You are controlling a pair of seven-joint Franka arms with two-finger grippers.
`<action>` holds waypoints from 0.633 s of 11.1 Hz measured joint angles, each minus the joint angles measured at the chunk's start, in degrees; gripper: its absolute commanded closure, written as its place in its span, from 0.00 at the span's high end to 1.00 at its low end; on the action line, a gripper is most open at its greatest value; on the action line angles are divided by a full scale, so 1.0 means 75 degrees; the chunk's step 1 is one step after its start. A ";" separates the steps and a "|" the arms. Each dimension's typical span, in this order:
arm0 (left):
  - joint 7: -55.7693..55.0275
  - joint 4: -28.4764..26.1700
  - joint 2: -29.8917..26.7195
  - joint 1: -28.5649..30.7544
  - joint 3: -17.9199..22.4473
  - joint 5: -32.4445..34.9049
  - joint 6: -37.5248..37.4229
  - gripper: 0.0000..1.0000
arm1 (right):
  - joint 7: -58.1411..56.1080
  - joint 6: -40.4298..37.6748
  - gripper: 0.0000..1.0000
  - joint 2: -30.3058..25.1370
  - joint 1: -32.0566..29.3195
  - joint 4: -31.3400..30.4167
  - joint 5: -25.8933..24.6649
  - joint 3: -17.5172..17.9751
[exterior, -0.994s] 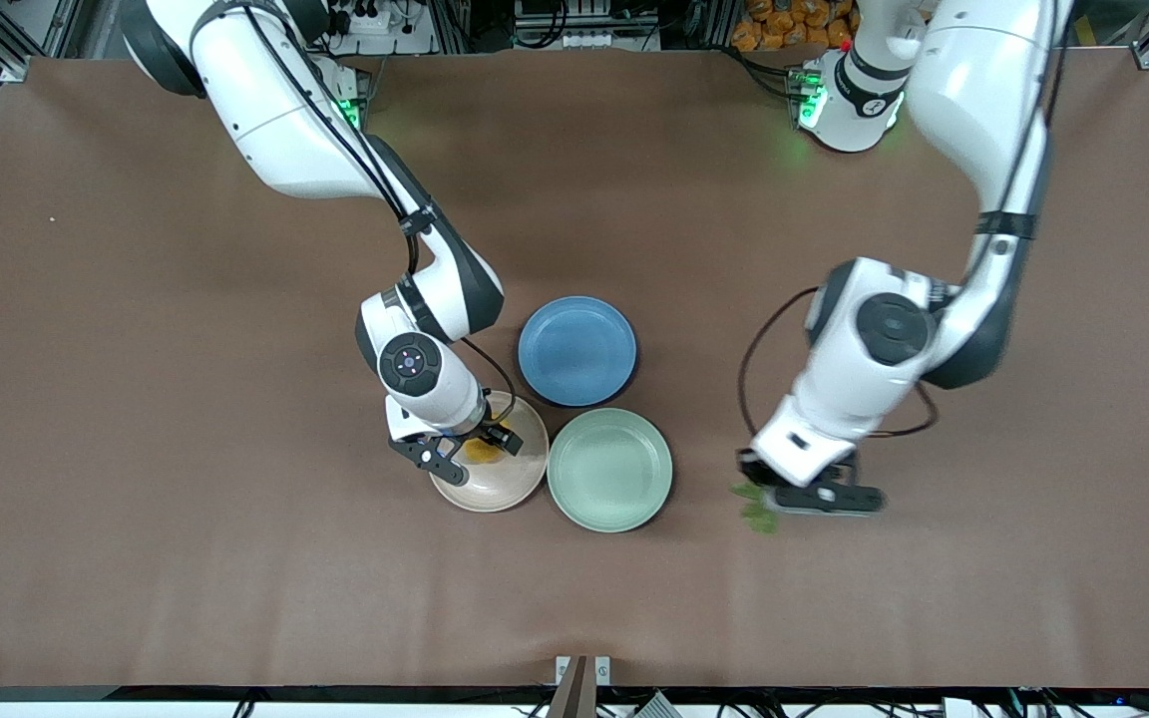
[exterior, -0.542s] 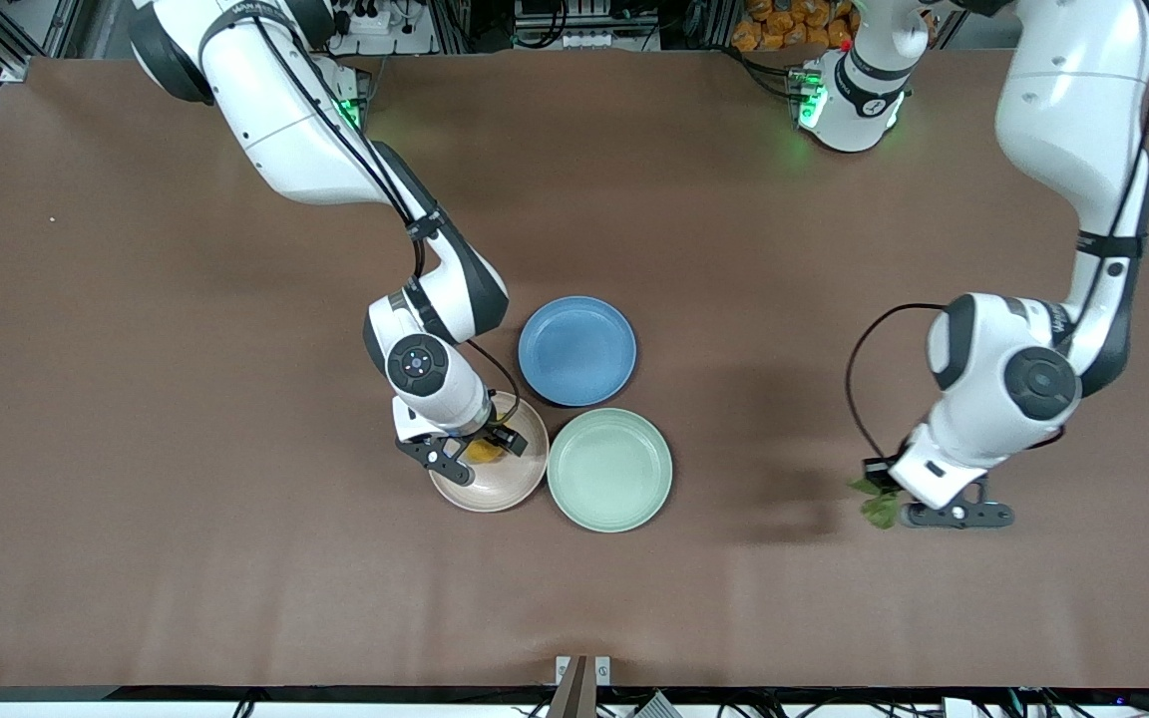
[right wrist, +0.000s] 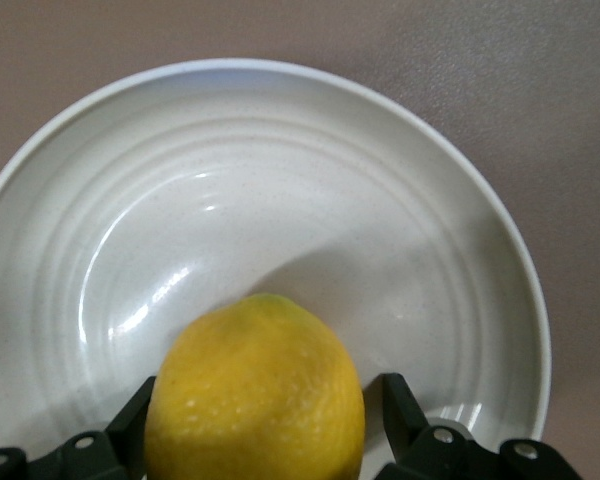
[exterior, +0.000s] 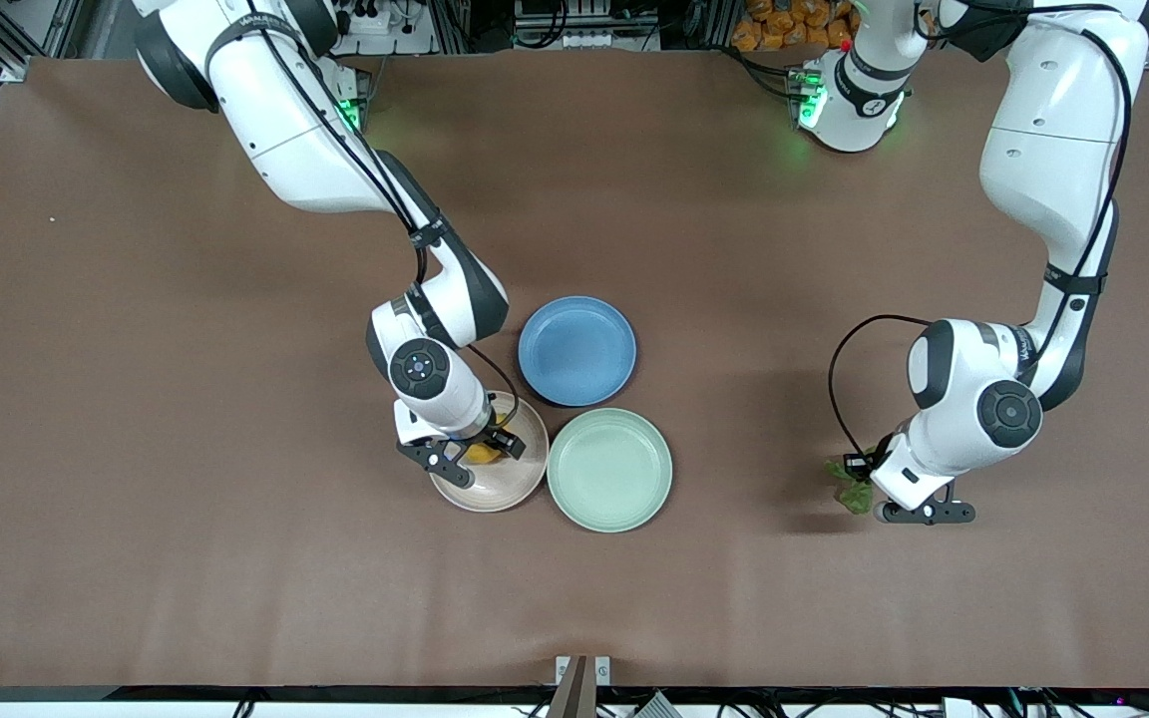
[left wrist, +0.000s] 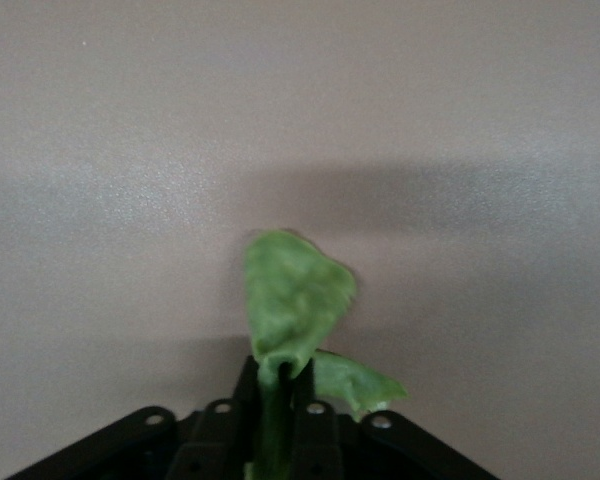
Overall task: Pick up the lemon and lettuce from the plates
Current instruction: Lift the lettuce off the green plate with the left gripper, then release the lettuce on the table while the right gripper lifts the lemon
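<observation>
The yellow lemon (exterior: 481, 452) lies in the beige-pink plate (exterior: 510, 491). My right gripper (exterior: 476, 457) is down in that plate, its fingers open on either side of the lemon (right wrist: 255, 390); one finger is at its skin and a small gap shows at the other. The plate's pale inside (right wrist: 280, 180) fills the right wrist view. My left gripper (exterior: 862, 489) is shut on the green lettuce (exterior: 849, 492) and holds it low over bare table toward the left arm's end. In the left wrist view the leaf (left wrist: 295, 290) hangs from the shut gripper (left wrist: 278, 378). The mint-green plate (exterior: 609, 469) is empty.
An empty blue plate (exterior: 576, 350) stands just farther from the front camera than the two other plates, touching distance from both. Brown tabletop (exterior: 186, 499) stretches wide round the plates and under the left gripper.
My left arm has carried the lettuce from beside the mint plate toward the left arm's end of the table, then back a little. My right gripper has stayed at the lemon.
</observation>
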 measured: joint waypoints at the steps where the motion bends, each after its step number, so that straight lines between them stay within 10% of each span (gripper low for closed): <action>1: 0.0000 0.0001 0.0015 0.0006 0.0000 0.0000 -0.0001 1.00 | 0.0000 -0.0002 0.66 -0.0001 0.0000 0.0000 -0.0005 -0.0012; 7: 0.0019 0.0415 -0.0213 0.0081 0.0035 0.0000 0.0024 1.00 | 0.0005 -0.0015 0.47 0.0007 -0.0021 0.0041 -0.0007 -0.0053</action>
